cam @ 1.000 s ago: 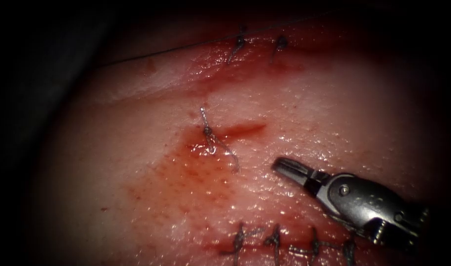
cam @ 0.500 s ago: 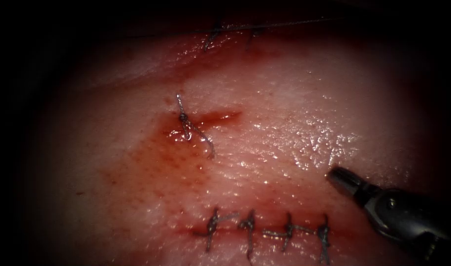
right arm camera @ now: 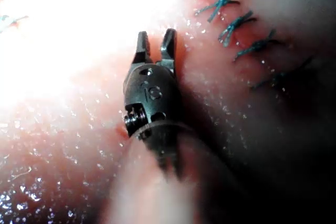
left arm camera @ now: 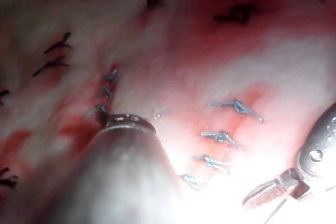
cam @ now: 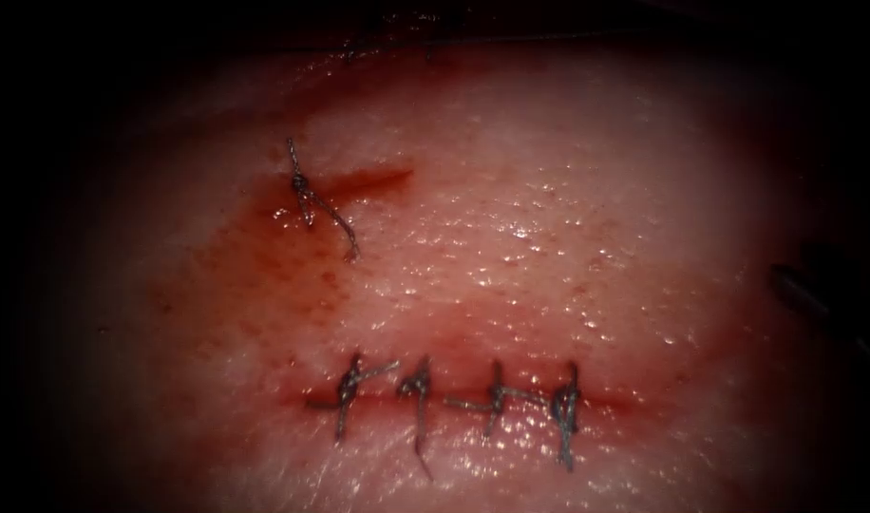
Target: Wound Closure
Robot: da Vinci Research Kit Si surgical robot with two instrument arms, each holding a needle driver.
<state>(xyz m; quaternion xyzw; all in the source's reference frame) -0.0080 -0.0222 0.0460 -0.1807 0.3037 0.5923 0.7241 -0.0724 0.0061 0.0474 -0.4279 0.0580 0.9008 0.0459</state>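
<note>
Glistening tissue (cam: 568, 247) carries a stitched cut (cam: 454, 401) with four knots, well to the left of the right claw (right arm camera: 155, 42). That claw's jaws are slightly parted, holding nothing. Left claw's state: cannot tell.

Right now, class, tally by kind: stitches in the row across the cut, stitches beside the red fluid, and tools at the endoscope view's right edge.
Row stitches across the cut: 4
Lone stitch by the red fluid: 1
Right hand, open, holding nothing: 1
Total: 6
</note>
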